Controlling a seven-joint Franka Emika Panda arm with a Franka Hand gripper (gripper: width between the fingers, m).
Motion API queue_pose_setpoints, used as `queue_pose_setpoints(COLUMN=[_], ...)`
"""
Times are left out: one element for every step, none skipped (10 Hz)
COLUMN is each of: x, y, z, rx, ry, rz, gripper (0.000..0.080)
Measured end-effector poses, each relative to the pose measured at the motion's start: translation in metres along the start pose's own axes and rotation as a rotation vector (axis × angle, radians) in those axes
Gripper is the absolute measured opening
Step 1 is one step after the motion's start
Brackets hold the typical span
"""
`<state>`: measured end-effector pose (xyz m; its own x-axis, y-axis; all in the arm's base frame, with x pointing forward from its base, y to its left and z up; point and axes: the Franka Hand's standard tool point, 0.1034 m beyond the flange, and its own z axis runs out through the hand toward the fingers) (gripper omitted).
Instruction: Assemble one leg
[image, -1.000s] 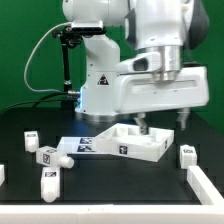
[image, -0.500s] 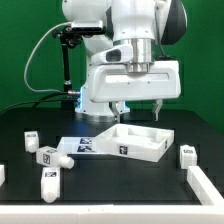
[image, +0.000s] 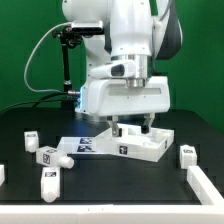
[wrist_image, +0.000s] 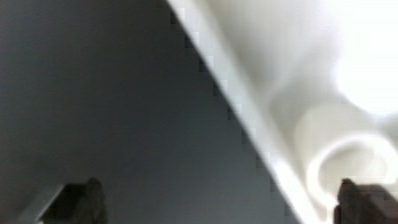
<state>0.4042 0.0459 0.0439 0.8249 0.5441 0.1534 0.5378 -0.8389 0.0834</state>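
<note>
Several legs, stubby white posts with black-and-white tags, lie on the black table: one (image: 30, 141) at the exterior view's left, one (image: 50, 157) nearer, one (image: 48, 180) at the front, and one (image: 186, 154) at the right. My gripper (image: 133, 126) hangs open and empty just above the far rim of the large flat white panel (image: 138, 145). In the wrist view the gripper (wrist_image: 219, 205) shows two dark fingertips (wrist_image: 75, 204) wide apart with nothing between them. The panel's rim (wrist_image: 294, 95) is a blurred white band close by.
The marker board (image: 84, 146) lies flat beside the panel on the exterior view's left. A white raised L-shaped piece (image: 205, 184) sits at the front right. Another small white piece (image: 2, 172) is at the left edge. The robot base stands behind.
The gripper has swung toward the exterior view's left and turned, moving from the panel's right far corner to above the middle of its far rim. It stays open and empty.
</note>
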Motion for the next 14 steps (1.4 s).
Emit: queue_pose_setpoints(x=[-0.005,-0.002,-0.002,-0.003,-0.003,-0.004,-0.004,-0.004,-0.009,-0.018,-0.016,-0.016,-0.017,-0.019], y=[-0.003,-0.001,-0.001,-0.001,-0.002,-0.007,-0.009,-0.017,-0.023,-0.015,-0.014,-0.015,-0.012,-0.001], z=[0.006,0.003,0.003,0.004,0.005,0.008,0.011,0.019,0.025,0.027,0.027,0.027,0.028,0.031], rx=[0.008,0.007,0.007,0.008,0.008,0.016,0.022,0.036,0.048,0.051,0.049,0.05,0.05,0.048], ry=[-0.017,-0.012,-0.012,-0.014,-0.015,-0.022,-0.027,-0.037,-0.05,-0.059,-0.056,-0.056,-0.06,-0.069], rz=[0.0,0.002,0.002,0.002,-0.002,-0.116,-0.2,-0.316,-0.342,-0.317,-0.311,-0.313,-0.319,-0.334], gripper=[0.0649,0.0649,0.0649,0.0649,0.0649,0.0649,0.0649,0.0649,0.0649,0.0649,0.0649,0.0649,0.0649,0.0649])
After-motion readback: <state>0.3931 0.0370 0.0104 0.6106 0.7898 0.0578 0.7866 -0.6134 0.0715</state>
